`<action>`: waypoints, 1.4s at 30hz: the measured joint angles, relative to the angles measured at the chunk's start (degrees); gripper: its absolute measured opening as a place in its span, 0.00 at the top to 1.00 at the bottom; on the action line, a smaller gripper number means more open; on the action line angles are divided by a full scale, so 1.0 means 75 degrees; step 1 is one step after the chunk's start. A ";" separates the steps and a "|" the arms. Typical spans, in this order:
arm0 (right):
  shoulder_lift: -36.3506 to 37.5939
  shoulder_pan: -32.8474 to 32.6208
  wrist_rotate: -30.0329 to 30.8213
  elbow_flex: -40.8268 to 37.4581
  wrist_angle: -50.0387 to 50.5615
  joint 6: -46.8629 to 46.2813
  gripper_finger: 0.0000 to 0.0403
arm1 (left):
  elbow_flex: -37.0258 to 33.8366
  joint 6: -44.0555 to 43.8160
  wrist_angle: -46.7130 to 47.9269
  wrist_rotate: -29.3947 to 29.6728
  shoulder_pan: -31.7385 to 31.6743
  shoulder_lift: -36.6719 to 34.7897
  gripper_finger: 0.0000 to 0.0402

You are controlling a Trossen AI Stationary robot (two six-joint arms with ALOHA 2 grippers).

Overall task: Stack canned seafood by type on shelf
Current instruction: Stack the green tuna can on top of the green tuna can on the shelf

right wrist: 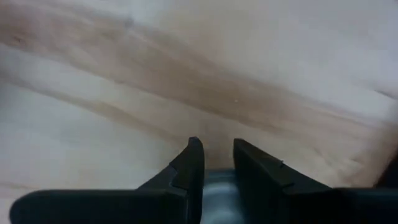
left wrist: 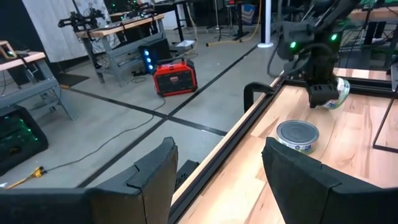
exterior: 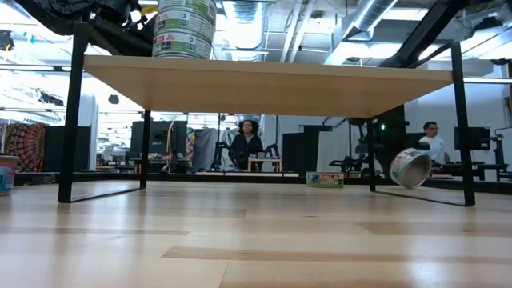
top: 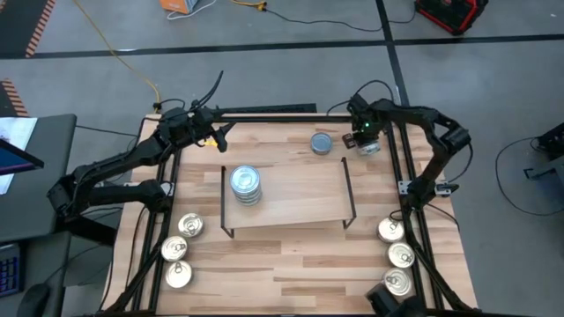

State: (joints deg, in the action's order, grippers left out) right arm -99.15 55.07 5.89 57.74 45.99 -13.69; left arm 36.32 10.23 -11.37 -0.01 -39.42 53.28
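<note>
Right end effector pinching tilted tin, left end effector spread, stacked tins on shelf

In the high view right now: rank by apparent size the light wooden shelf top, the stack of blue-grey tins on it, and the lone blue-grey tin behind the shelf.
1. Light wooden shelf top, clearly largest.
2. Stack of blue-grey tins, standing nearer the overhead camera.
3. Lone blue-grey tin, only slightly smaller in outline; that gap may be nearness, not true size.

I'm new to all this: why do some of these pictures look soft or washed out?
Right wrist view: the tabletop is blurred, too close for focus. Low view: bright room lights leave the shelf legs as dark outlines. High view: even light, sharp.
</note>
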 joint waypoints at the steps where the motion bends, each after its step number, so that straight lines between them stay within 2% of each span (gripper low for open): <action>1: -0.0193 0.0000 0.0001 0.0043 0.0063 0.0002 0.70 | 0.0000 0.0001 0.0006 -0.0003 0.0002 0.0000 0.44; 7: -0.1056 -0.0044 0.0096 0.0643 0.0601 0.0078 0.70 | 0.0000 0.0004 0.0069 -0.0003 0.0000 0.0000 0.44; 16: -0.1415 -0.0073 0.0041 0.1829 0.1727 0.0420 0.70 | 0.0000 0.0090 0.0191 -0.0003 0.0001 -0.0006 0.44; 21: -0.0543 -0.0414 0.0402 0.1869 0.1266 0.0632 0.70 | 0.0000 0.0055 0.0387 -0.0013 0.0001 -0.0006 0.44; 25: 0.0139 -0.0640 0.0399 0.1753 0.1646 0.0688 0.70 | 0.0000 0.0050 0.0667 -0.0017 0.0002 -0.0006 0.44; 28: 0.0351 -0.0725 0.0422 0.1583 0.2145 0.1166 0.69 | 0.0000 0.0014 0.0716 -0.0030 0.0003 -0.0006 0.44; 33: 0.0144 -0.0977 0.0563 0.1511 0.2501 0.2449 0.66 | 0.0000 -0.0157 0.0636 -0.0349 0.0003 -0.0006 0.44; 36: -0.0217 -0.1125 0.1121 0.1515 0.2805 0.2973 0.65 | 0.0000 -0.0224 0.0576 -0.0387 0.0006 -0.0006 0.44; 42: -0.0924 -0.1044 0.1621 0.1521 0.3833 0.3221 0.68 | 0.0000 0.0010 0.0579 -0.0358 0.0012 -0.0006 0.44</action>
State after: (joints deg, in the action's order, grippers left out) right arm -106.08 47.24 18.05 69.14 74.73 10.47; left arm 36.32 10.31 -7.03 -2.70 -39.33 53.23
